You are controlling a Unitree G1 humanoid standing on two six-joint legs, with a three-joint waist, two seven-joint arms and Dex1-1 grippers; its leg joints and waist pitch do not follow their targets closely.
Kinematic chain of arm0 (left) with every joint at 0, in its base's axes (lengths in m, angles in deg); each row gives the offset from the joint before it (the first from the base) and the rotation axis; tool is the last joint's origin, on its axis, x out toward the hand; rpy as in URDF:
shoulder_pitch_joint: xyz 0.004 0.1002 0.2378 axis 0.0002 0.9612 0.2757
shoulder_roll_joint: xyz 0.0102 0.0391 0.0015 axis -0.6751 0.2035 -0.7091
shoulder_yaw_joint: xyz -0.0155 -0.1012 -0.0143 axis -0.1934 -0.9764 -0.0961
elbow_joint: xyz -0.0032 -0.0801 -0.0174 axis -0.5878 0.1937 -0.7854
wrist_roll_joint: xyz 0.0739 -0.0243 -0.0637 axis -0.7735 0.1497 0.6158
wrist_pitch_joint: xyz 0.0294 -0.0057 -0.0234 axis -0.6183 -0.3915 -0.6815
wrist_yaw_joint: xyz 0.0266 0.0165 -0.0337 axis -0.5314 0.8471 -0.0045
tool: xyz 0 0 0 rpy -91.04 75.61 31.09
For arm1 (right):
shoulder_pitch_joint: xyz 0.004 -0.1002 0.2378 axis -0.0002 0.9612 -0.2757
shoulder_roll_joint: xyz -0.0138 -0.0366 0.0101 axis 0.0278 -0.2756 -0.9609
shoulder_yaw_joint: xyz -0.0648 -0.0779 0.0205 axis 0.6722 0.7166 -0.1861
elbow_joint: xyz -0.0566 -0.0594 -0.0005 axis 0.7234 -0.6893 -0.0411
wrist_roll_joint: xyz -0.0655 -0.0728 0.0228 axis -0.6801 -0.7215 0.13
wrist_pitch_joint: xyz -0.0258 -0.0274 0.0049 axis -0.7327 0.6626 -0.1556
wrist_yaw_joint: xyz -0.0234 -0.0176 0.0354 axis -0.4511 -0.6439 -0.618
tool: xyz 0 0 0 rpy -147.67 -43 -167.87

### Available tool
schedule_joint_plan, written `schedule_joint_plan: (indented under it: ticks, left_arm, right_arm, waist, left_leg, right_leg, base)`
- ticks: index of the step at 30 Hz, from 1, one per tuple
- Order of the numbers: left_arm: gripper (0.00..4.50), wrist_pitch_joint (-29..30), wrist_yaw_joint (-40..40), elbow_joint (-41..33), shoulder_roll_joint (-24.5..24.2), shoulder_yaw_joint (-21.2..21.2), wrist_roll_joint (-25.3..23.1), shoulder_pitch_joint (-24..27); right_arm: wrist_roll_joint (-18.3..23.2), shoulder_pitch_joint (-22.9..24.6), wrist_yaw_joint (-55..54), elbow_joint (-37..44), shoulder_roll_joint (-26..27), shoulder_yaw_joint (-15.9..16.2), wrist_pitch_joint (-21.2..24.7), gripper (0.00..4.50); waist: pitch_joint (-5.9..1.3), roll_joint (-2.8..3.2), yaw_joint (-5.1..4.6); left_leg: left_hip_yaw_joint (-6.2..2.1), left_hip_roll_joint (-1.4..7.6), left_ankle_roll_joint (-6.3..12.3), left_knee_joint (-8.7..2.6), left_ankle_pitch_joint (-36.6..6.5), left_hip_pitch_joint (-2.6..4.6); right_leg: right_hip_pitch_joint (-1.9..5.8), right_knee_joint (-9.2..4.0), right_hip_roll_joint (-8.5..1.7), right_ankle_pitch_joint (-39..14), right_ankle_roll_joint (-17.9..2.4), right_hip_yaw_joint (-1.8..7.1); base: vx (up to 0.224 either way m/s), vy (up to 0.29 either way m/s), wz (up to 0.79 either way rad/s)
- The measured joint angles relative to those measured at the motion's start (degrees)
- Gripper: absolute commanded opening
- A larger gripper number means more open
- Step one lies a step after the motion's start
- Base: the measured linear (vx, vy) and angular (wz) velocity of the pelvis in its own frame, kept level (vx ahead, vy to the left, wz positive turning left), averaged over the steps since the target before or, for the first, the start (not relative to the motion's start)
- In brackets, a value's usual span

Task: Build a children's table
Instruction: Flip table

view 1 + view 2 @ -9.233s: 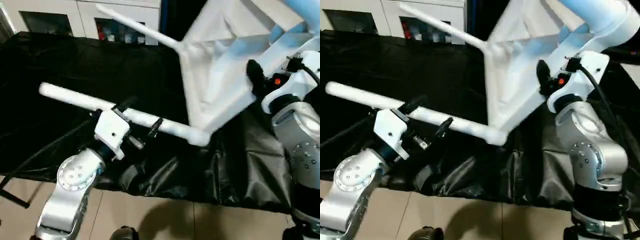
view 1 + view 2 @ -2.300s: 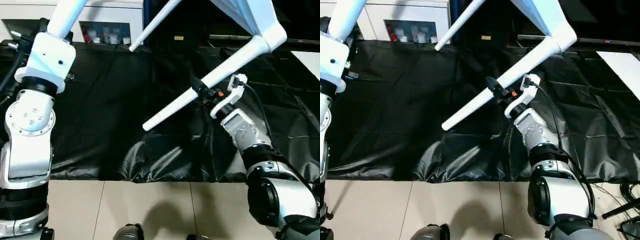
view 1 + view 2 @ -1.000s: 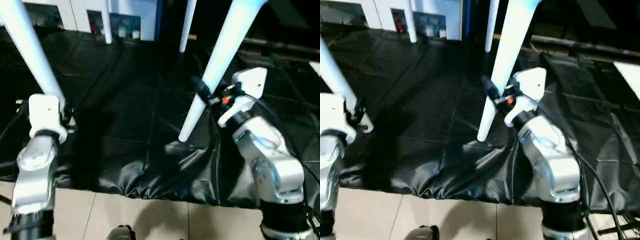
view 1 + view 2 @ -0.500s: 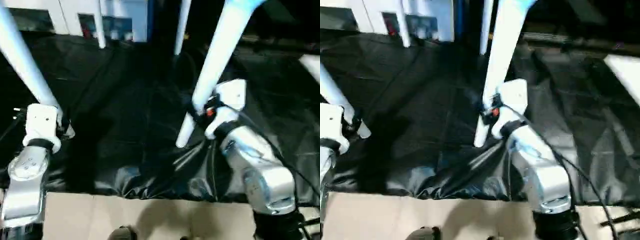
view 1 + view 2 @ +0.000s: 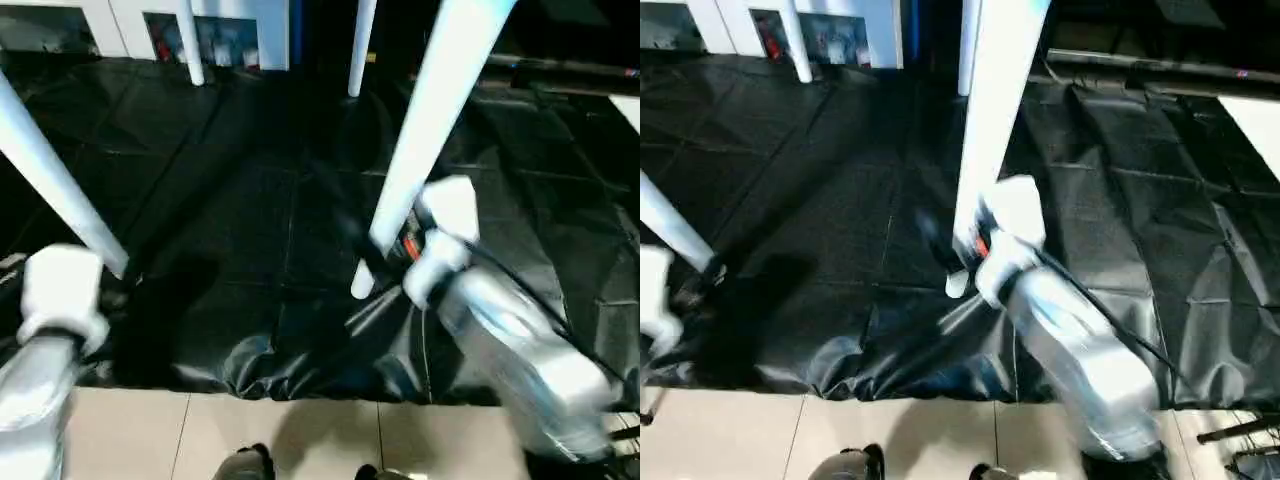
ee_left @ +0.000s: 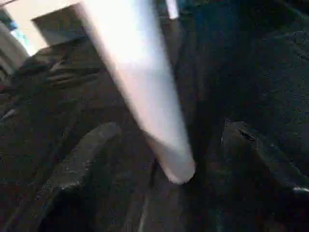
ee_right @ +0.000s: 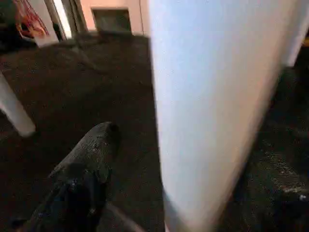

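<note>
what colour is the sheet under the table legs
Black, a creased plastic-looking sheet covering the work surface; it shows best in the right eye view.

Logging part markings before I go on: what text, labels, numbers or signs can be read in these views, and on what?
None can be read.
Table legs: plain white, no markings.
Black cover: no print.
Items in the cabinet opening: too blurred to read.

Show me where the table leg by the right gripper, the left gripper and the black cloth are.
near right leg (image 5: pixel 430 130), left eye view, mid shaft
left gripper (image 6: pixel 159 159), left wrist view, between the fingertips
black cloth (image 5: pixel 1110 230), right eye view, bare creased part
</note>
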Motion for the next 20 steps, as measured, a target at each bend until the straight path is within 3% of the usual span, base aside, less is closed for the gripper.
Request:
schedule_joint_plan:
  ticks: [5,12,16,20]
  left_arm:
    - [3.72,0.78,-3.1,-4.45,0.52,0.07,4.51,3.87]
    - [3.72,2.17,-4.99,-10.34,3.51,4.36,8.82,5.07]
    - [3.72,2.5,-0.75,-8.69,7.28,11.04,4.26,2.62]
    - [3.72,-1.74,1.05,-6.25,8.14,13.41,1.02,3.13]
  right_arm:
    - [3.3,2.85,1.46,2.12,-1.37,-4.81,1.33,3.56]
    - [2.64,10.68,5.49,4.63,-8.02,-5.63,-0.65,3.56]
    - [-2.43,14.27,4.12,-2.09,-7.14,-6.6,-8.97,3.56]
    - [-2.91,17.5,1.93,-2.89,-3.96,-7.04,-11.64,3.56]
  waist:
    - [-0.04,-0.31,0.27]
    - [-0.17,-0.51,0.85]
    - [-0.3,-0.52,0.89]
    - [-0.29,-0.38,0.09]
  left_leg:
    - [0.0,0.01,-0.03,0.04,0.01,0.35]
    - [0.04,0.02,-0.04,0.22,0.03,0.36]
    - [0.04,0.06,-0.04,0.31,0.03,0.38]
    - [0.03,0.11,-0.03,0.39,0.02,0.36]
  right_leg:
    - [0.3,-0.02,0.0,-0.16,0.32,0.06]
    - [0.4,-0.03,0.0,0.24,0.1,0.12]
    - [0.4,-0.01,0.0,0.31,0.08,0.1]
    - [0.38,-0.02,0.04,0.38,0.09,0.07]
  base:
    - [0.0,0.0,0.0]
    - [0.0,0.0,0.0]
    - [0.0,0.0,0.0]
    - [0.0,0.0,0.0]
